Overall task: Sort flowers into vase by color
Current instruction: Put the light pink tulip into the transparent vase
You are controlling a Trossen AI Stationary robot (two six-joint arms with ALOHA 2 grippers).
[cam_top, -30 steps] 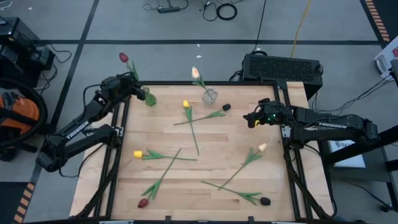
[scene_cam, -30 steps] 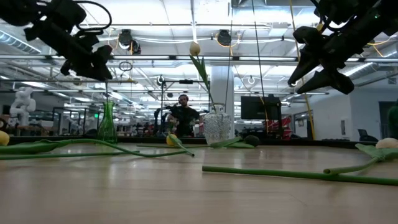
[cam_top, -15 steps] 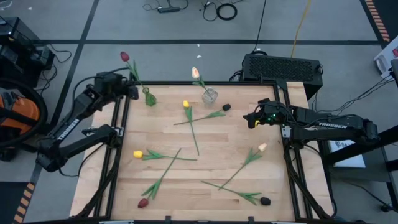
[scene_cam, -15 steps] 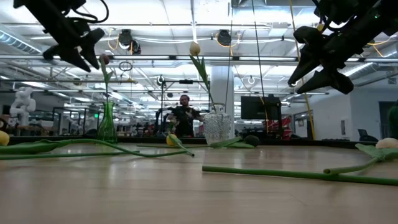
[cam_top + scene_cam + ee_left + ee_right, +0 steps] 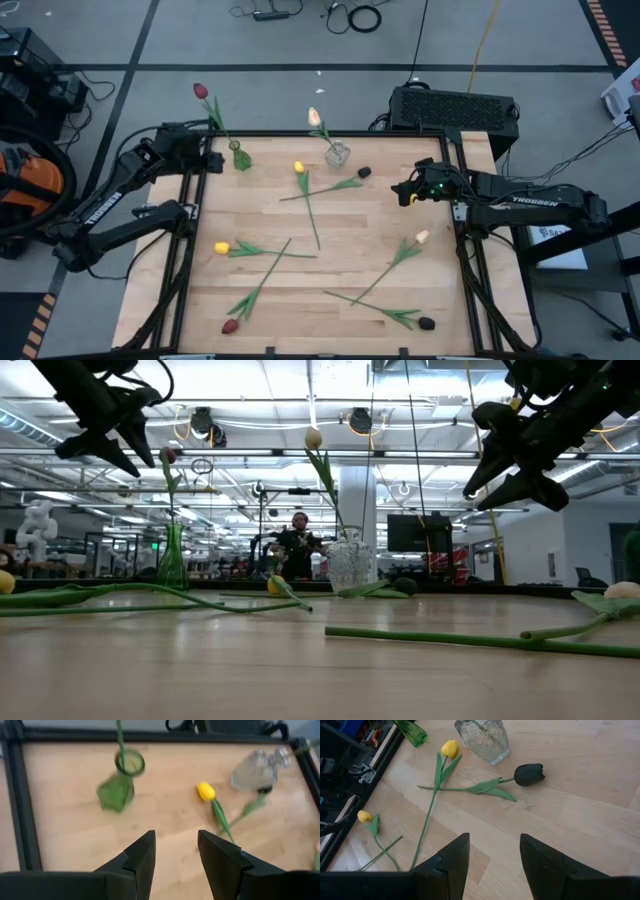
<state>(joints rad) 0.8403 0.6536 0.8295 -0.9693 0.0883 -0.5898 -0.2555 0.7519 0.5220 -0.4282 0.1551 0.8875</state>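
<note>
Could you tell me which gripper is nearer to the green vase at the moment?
The left gripper: it hovers open just beside the green vase, at the table's edge. The right gripper hangs open far across the table.

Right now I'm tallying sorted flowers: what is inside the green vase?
The green vase holds one dark red tulip, its stem leaning out past the table edge. How far the stem reaches down inside cannot be made out.

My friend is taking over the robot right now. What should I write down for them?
Left end effector: open, empty, at the far left edge beside the green vase.
Right end effector: open, empty, over the right side.
Done: red tulip in green vase, cream tulip in clear vase.
Left: six tulips lying on the table.
</note>
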